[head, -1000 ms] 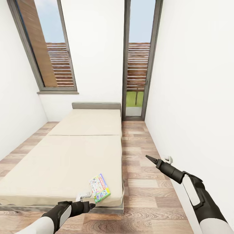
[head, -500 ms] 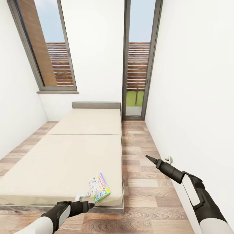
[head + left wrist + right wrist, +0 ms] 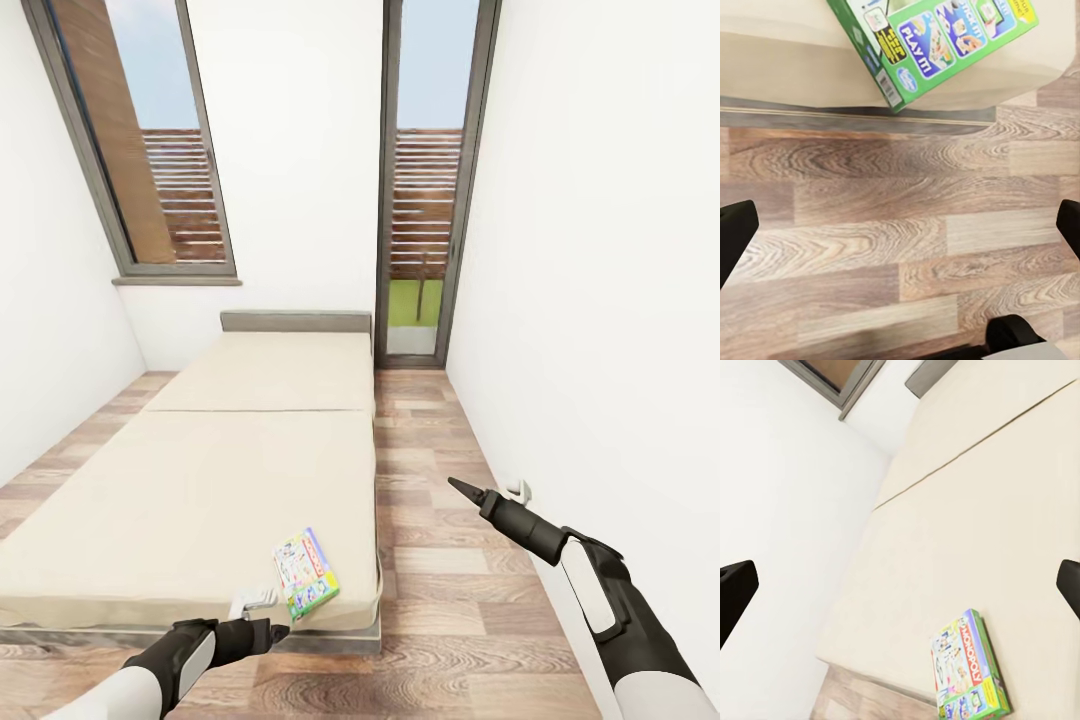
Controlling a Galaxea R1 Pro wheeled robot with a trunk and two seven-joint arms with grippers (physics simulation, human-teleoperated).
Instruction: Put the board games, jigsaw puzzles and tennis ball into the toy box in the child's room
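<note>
Lying flat at the bed's (image 3: 200, 500) near right corner, lower centre of the head view, the one board game (image 3: 306, 576), just beyond the left gripper (image 3: 256, 603), spread wide and empty, and well apart from the right gripper (image 3: 490, 490), also spread, at lower right. Risking, as a judgement, nudging the thin box over the mattress edge onto the floor (image 3: 440, 600), or pinching bedding instead of cardboard. Showing a plain beige mattress, wood planks, white walls, tall grey-framed windows (image 3: 430, 180) at top.
</note>
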